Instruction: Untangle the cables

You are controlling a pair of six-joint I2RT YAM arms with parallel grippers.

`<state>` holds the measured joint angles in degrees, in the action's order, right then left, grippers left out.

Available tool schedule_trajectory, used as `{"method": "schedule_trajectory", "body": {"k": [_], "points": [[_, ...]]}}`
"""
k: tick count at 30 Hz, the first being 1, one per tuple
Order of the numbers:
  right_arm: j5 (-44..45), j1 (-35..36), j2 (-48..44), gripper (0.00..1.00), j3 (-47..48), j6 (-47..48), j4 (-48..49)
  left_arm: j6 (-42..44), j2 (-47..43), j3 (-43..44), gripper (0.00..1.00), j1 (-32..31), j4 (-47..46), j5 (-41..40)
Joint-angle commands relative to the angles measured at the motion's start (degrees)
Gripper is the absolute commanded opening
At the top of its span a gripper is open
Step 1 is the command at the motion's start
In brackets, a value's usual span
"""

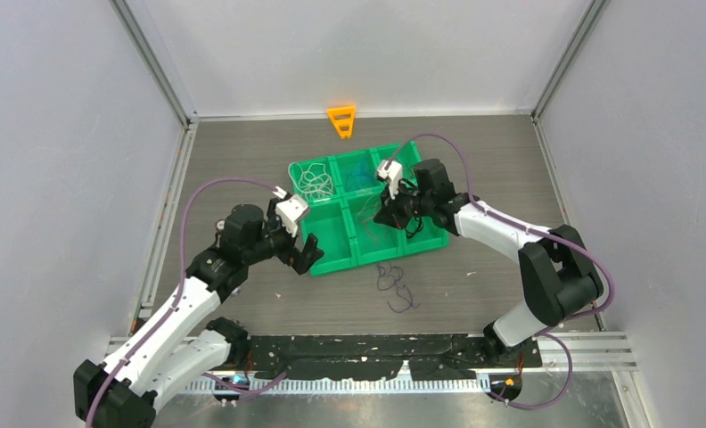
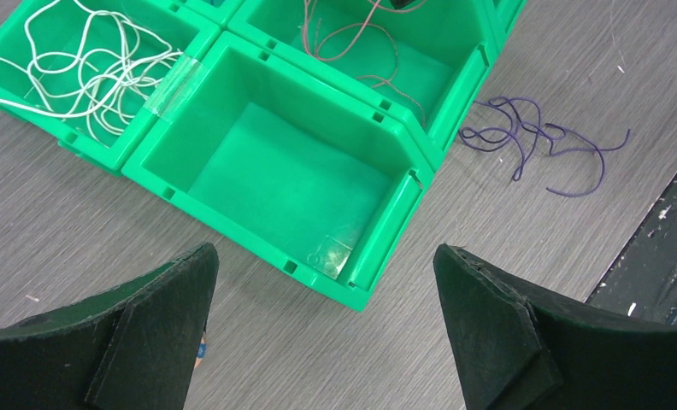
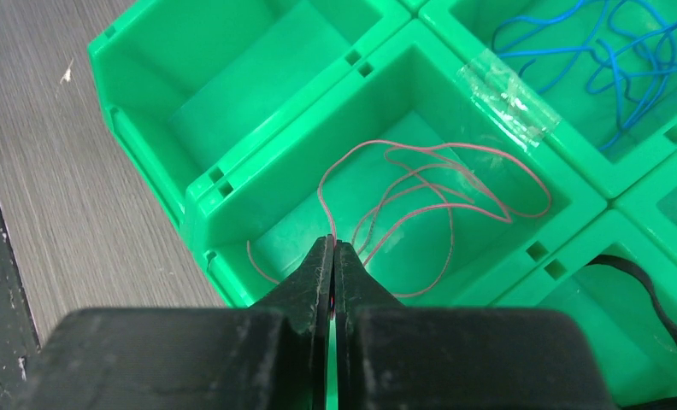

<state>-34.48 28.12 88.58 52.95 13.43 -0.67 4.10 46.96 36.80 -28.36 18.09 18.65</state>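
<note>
A green tray has six bins. My right gripper is shut on a thin red wire and hangs low in the middle front bin; in the top view this gripper is over that bin. White wires fill the back left bin, blue wires the back middle bin, and a black wire the front right bin. Purple wires lie loose on the table in front of the tray. My left gripper is open and empty, well above the table at the tray's front left corner.
The front left bin holds nothing. An orange triangular piece lies at the back of the table. Grey walls close in the left, right and back sides. A black strip runs along the near edge.
</note>
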Motion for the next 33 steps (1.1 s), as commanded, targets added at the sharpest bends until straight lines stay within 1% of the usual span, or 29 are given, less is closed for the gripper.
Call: {"method": "schedule_trajectory", "body": {"k": [1,2,3,4,5,6,7,8,9,10,13,14,15,16,17,19,21,23,26,28,30,33], "points": [[0.4,0.9,-0.6,0.10,4.0,4.5,-7.3,2.3,0.6,2.1,1.00,0.4,-0.9,4.8],[0.1,1.1,-0.8,0.19,4.7,5.0,-8.7,2.7,0.8,2.3,0.99,0.3,-0.9,5.9],[-0.5,1.1,-1.4,0.23,5.4,5.7,-11.0,3.0,0.9,2.5,1.00,0.3,-1.0,7.0],[-0.8,1.1,-1.9,0.31,5.7,5.8,-11.9,3.5,1.1,2.7,1.00,0.4,-1.0,8.3],[-1.6,1.1,-3.3,0.35,6.2,5.9,-13.4,4.0,1.2,3.0,0.99,0.3,-1.0,10.0],[-2.0,1.2,-4.1,0.42,6.4,6.0,-14.1,4.7,1.4,3.2,1.00,0.4,-0.9,11.5],[-2.8,1.2,-6.1,0.46,6.9,6.1,-15.3,5.5,1.4,3.4,1.00,0.3,-0.9,12.9],[-3.1,1.2,-7.2,0.53,7.1,6.2,-15.8,6.2,1.6,3.4,1.00,0.2,-0.9,13.8],[-3.7,1.2,-9.1,0.57,7.5,6.3,-16.6,6.9,1.8,3.5,1.00,0.1,-0.9,14.7],[-4.1,1.2,-10.1,0.64,7.8,6.3,-17.7,8.4,2.1,3.7,0.99,-0.4,-0.9,15.4],[-5.0,1.1,-14.4,0.71,9.4,6.1,-20.7,11.8,3.4,4.4,0.99,-3.4,-0.7,16.2],[-5.1,0.8,-15.1,0.75,9.7,5.7,-22.1,13.1,4.3,5.0,1.00,-5.3,-0.6,16.0],[-5.1,0.4,-16.8,0.77,10.2,5.2,-22.7,14.2,5.3,5.7,1.00,-7.6,-0.4,15.1],[-5.3,-0.6,-17.7,0.83,10.4,4.2,-23.5,15.0,6.6,6.5,0.99,-10.3,-0.4,13.9],[-5.3,-1.3,-19.3,0.84,10.5,3.6,-23.9,15.1,8.4,7.4,0.98,-12.7,-0.6,12.7],[-5.3,-5.2,-21.6,0.89,10.4,1.6,-25.2,13.4,12.9,9.4,0.90,-17.0,-1.6,10.8],[-5.1,-8.9,-23.6,0.93,10.0,0.5,-27.2,8.6,18.4,11.5,0.81,-20.2,-3.6,8.4],[-4.1,-12.7,-25.5,0.96,9.3,0.7,-29.8,2.5,24.0,13.6,0.75,-22.4,-5.1,6.6],[-1.9,-17.0,-28.2,0.98,8.8,4.4,-35.8,-3.3,31.1,14.9,0.68,-24.4,-6.5,3.3],[-0.3,-19.2,-29.5,0.98,8.8,7.4,-39.8,-6.6,34.7,14.8,0.66,-24.9,-8.2,0.4],[0.9,-20.9,-31.0,0.97,8.3,9.6,-42.7,-9.8,37.3,15.0,0.66,-24.9,-9.1,-1.7],[1.9,-22.0,-33.0,0.97,7.2,10.8,-44.2,-12.0,40.4,15.9,0.66,-25.6,-10.3,-3.5]]}}
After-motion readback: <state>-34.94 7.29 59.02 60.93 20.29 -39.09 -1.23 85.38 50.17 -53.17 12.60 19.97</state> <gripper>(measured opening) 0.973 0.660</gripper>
